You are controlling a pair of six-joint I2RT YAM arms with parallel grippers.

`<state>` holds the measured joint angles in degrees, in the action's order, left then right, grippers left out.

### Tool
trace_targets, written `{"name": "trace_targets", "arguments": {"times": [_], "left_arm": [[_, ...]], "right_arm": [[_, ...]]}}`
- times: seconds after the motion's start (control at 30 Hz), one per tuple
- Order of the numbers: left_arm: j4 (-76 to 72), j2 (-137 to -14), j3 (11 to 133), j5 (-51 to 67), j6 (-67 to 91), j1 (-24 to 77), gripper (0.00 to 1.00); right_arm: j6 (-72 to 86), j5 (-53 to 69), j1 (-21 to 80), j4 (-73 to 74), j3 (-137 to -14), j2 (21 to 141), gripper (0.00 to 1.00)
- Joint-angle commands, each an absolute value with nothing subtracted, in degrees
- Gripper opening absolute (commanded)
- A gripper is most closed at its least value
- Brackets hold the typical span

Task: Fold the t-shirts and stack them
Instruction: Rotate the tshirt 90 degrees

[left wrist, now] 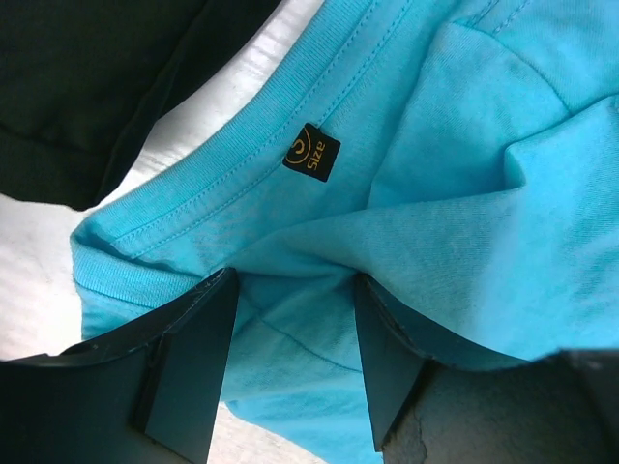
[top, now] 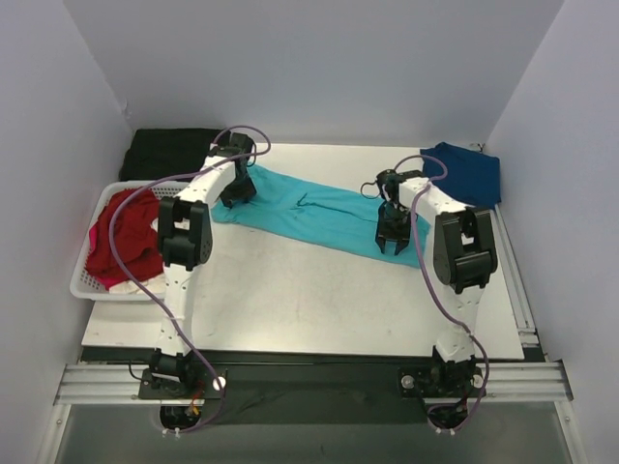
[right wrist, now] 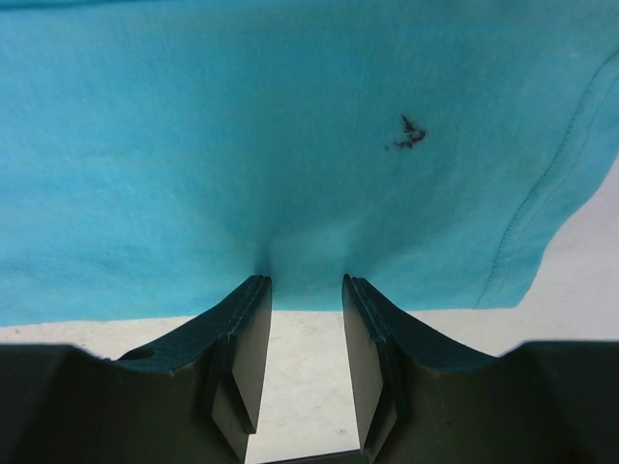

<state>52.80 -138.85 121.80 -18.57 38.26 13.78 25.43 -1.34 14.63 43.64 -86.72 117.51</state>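
**Arm bases [top: 174,372] near, turquoise t-shirt [top: 319,213] beyond with an open gripper at each end**

Seen from above, both arms reach away from the near edge of the table [top: 309,300] to opposite ends of the turquoise t-shirt. It lies as a long band slanting from far left to nearer right. The left gripper [top: 235,193] is at the far-left end and the right gripper [top: 392,242] at the right end. Both grippers are part open, so neither end is held. The navy t-shirt [top: 466,172] lies at the far right corner. The red t-shirt [top: 121,237] lies heaped in the basket [top: 82,285] on the left, with a black cloth [top: 169,153] beyond it.

In the left wrist view, the left gripper [left wrist: 293,280] is open over a bunched fold just below the collar, near the size tag [left wrist: 311,153]. A grip there would probably control the neck end.

In the right wrist view, the right gripper [right wrist: 302,280] is open at the shirt's near edge. The cloth puckers at its tips, and bare table shows below. A small dark mark [right wrist: 408,133] sits farther in.
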Motion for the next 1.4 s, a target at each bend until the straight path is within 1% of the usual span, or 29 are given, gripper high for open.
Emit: {"name": "trace_targets", "arguments": {"times": [0.0, 0.17, 0.4, 0.53, 0.7, 0.77, 0.9, 1.07, 1.2, 1.37], "left_arm": [[52.6, -141.1, 126.3, -16.3, 37.9, 13.4, 0.62], [51.2, -143.5, 129.8, -14.0, 38.1, 13.4, 0.62], [47.3, -146.4, 134.3, -10.1, 35.5, 13.3, 0.63], [45.8, -149.0, 139.0, -7.1, 34.1, 13.2, 0.64], [42.0, -150.1, 139.7, -4.1, 33.5, 12.7, 0.67], [39.0, -150.7, 139.7, -0.5, 33.7, 12.3, 0.68], [35.7, -152.4, 141.4, 4.0, 34.2, 12.3, 0.68], [33.1, -154.4, 142.4, 6.6, 35.8, 12.4, 0.68], [29.6, -155.0, 142.0, 10.0, 36.9, 12.7, 0.68], [22.6, -154.9, 142.1, 16.2, 37.8, 12.7, 0.69]], "right_arm": [[26.3, 1.1, 14.4, 47.8, -84.7, 115.4, 0.36], [26.7, 2.5, 15.7, 47.8, -81.0, 113.7, 0.34], [28.6, 2.5, 19.9, 47.7, -76.7, 112.1, 0.33], [29.4, 3.9, 22.7, 47.5, -75.1, 111.4, 0.31], [30.9, 6.2, 26.9, 47.5, -72.0, 109.8, 0.31], [31.7, 7.4, 28.9, 47.5, -71.0, 109.1, 0.30], [32.4, 8.8, 32.8, 47.6, -70.6, 108.4, 0.29], [32.3, 10.2, 37.7, 47.5, -70.8, 108.8, 0.28], [30.5, 11.6, 43.5, 47.5, -72.8, 110.0, 0.27], [25.9, 14.8, 47.7, 47.7, -78.0, 112.3, 0.25]]}}
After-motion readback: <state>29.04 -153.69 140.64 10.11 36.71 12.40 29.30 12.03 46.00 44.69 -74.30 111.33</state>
